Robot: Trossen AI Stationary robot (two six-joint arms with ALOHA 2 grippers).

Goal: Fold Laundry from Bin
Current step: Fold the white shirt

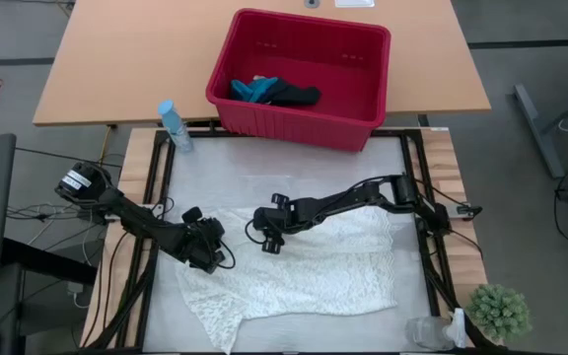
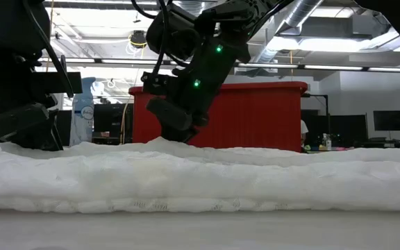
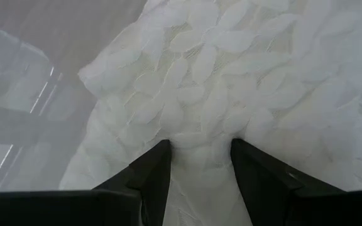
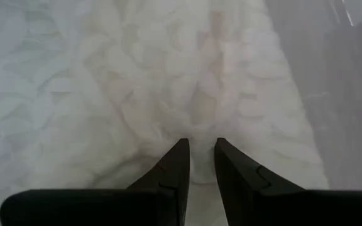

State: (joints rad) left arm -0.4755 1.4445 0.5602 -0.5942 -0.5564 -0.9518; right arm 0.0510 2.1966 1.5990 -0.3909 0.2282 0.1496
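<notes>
Low view: large white lacy cloth (image 2: 200,177) hides table surface. It lies rumpled, spread on table in front of red rectangular plastic bin (image 1: 304,74). Left pincer (image 3: 200,160) is part open over cloth at its left edge; right pincer (image 4: 198,157) is part open over cloth near upper middle.

Both arms are dark, near-black, built of slim jointed segments; the left arm (image 1: 131,219) carries a white label near its base and trails thin black cables; the right arm (image 1: 363,197) has loose cable loops along its wrist; two small green lights glow on its housing in the low view; each wrist ends in two matte black, wedge-shaped fingers (image 4: 175,166).
</notes>
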